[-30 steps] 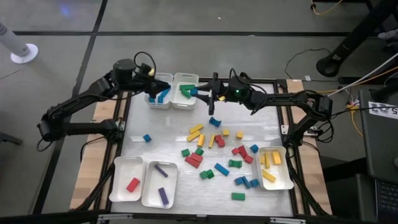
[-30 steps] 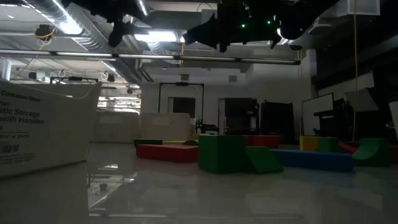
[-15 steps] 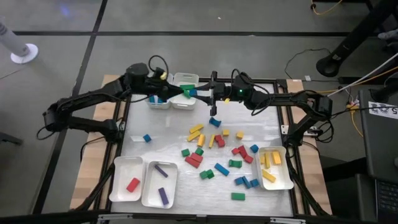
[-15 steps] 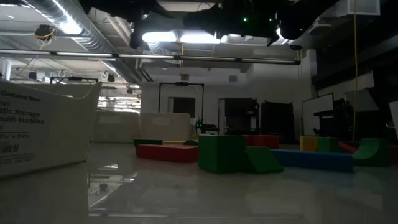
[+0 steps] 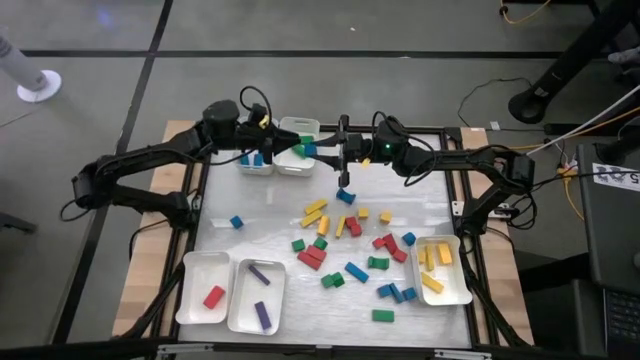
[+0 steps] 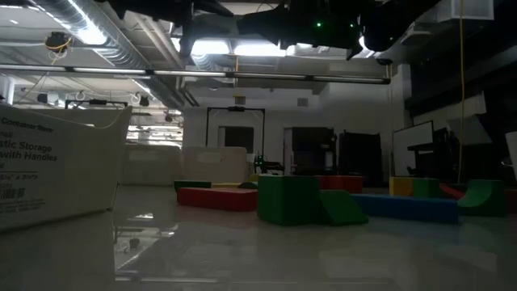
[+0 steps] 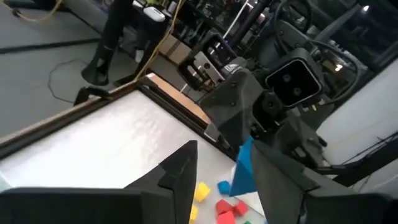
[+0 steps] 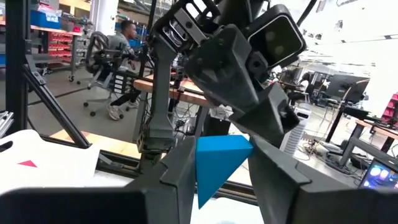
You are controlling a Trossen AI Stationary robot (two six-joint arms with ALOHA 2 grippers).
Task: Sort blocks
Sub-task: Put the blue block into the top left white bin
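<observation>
A blue wedge-shaped block (image 8: 217, 163) is in the air between my two grippers, over the far trays (image 5: 297, 158). My right gripper (image 8: 221, 149) is shut on it and shows in the high view (image 5: 326, 152). My left gripper (image 7: 224, 152) faces it from the table's left (image 5: 288, 150). It is open; whether it touches the same block (image 7: 244, 171), I cannot tell. Many red, yellow, blue and green blocks (image 5: 350, 245) lie mid-table. My right gripper pinches the blue block by its two side faces (image 8: 202, 163) between both fingers (image 8: 180, 171). It comes about level from the table's right. The block is lifted clear of the table and trays, with a pointed corner hanging down.
The far-left tray (image 5: 255, 162) holds blue blocks, and the one beside it holds two green ones (image 5: 300, 143). The near trays hold a red block (image 5: 213, 296) and purple bars (image 5: 260, 295); the right-hand tray (image 5: 443, 270) holds yellow ones. A lone blue cube (image 5: 236, 222) lies at left.
My left gripper has moved from over the blue-block tray toward the table's right, nearer to my right gripper and the blue block it holds. My right gripper has stayed about where it was.
</observation>
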